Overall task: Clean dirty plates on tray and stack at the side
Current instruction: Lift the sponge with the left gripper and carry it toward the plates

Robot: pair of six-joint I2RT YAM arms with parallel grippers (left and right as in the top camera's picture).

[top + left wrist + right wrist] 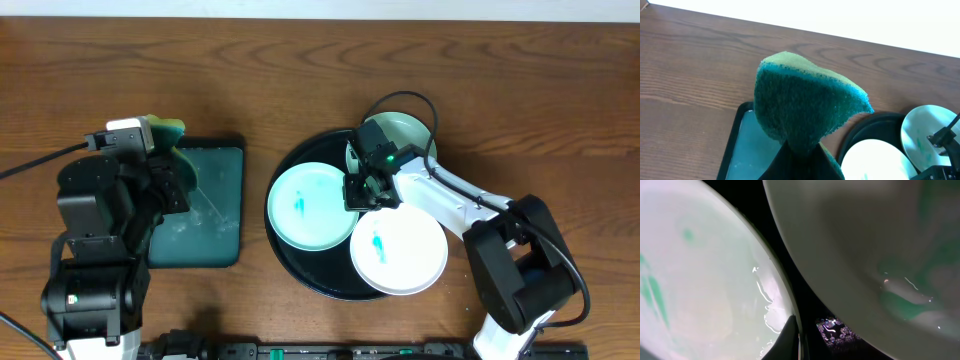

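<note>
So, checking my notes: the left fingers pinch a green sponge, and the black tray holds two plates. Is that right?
No: the overhead view shows three plates on the black tray: a mint-green plate, a white plate and a second mint-green plate partly under the right arm. The left fingers do pinch a green sponge.

three smeared plates [310,205], on black tray [300,270]
</note>
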